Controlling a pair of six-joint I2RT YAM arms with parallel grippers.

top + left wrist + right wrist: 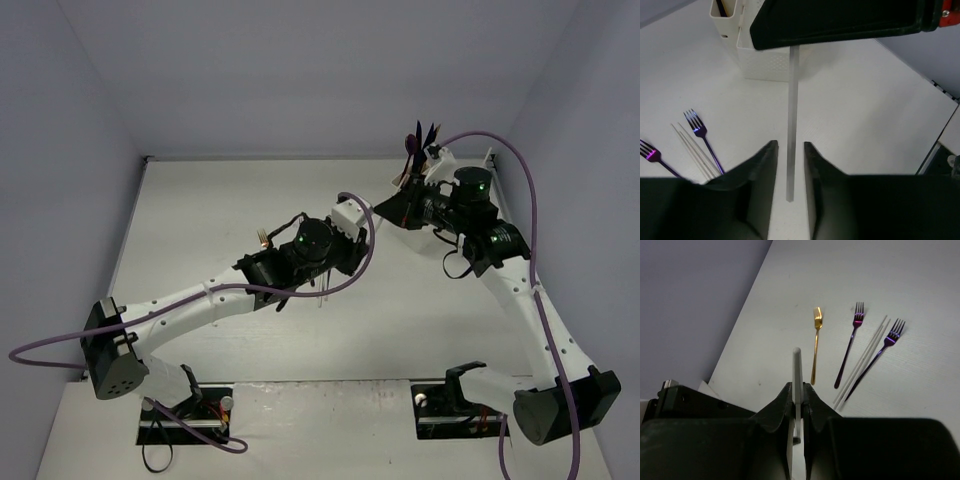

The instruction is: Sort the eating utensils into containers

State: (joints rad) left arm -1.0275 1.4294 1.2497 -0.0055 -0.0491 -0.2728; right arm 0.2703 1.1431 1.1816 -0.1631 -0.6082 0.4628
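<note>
Left gripper (790, 150) narrowly spread around slim clear white plastic utensil handle (793, 100), right gripper (798, 390) pinching same handle near white plastic organizer (765, 67), dark purple fork (702, 135) apart from organizer

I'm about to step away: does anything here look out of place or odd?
Nothing spilled or broken. One oddity: a clear plastic utensil hangs above the table, clamped by the right gripper, its other end loose inside the slightly open left gripper.
</note>
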